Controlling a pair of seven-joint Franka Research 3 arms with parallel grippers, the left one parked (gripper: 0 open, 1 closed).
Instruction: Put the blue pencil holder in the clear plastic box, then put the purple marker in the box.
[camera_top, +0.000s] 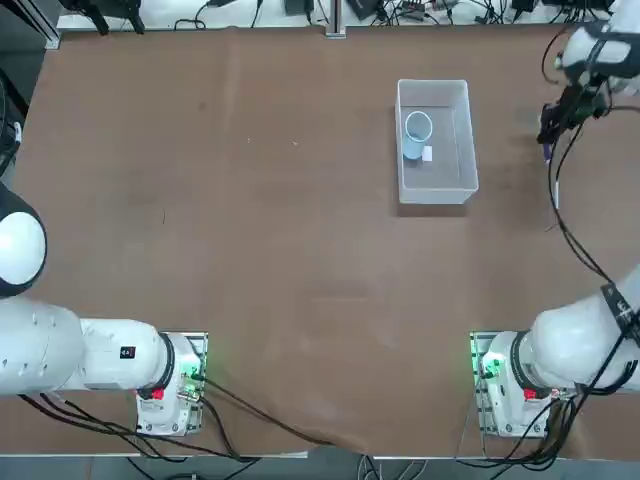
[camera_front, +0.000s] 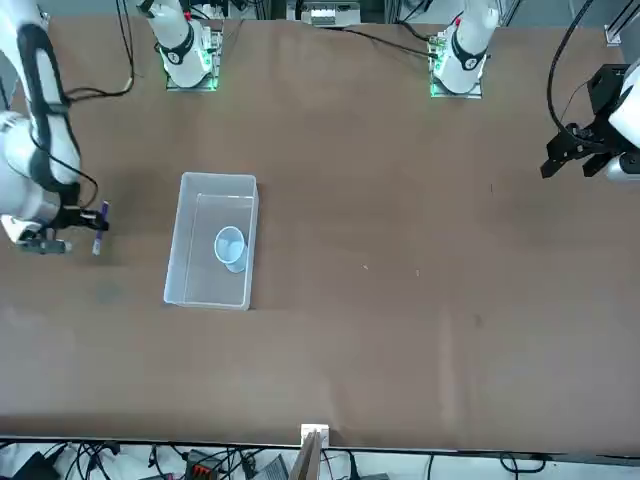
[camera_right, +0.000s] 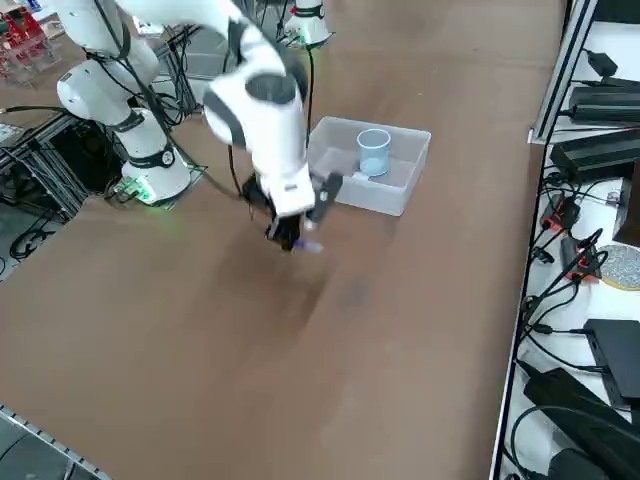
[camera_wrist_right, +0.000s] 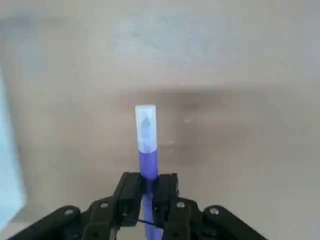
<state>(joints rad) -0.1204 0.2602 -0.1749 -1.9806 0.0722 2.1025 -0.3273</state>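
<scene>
The blue pencil holder stands inside the clear plastic box, near its far end; both also show in the front view, the blue pencil holder within the clear plastic box. My right gripper is shut on the purple marker, whose whitish tip points away from the fingers. In the top view the right gripper hangs to the right of the box, apart from it, with the purple marker just showing. The side view shows the purple marker lifted above the table beside the box.
Cables and power supplies lie on a shelf along the table's right edge. My right arm's black cable trails over the table between the gripper and its base.
</scene>
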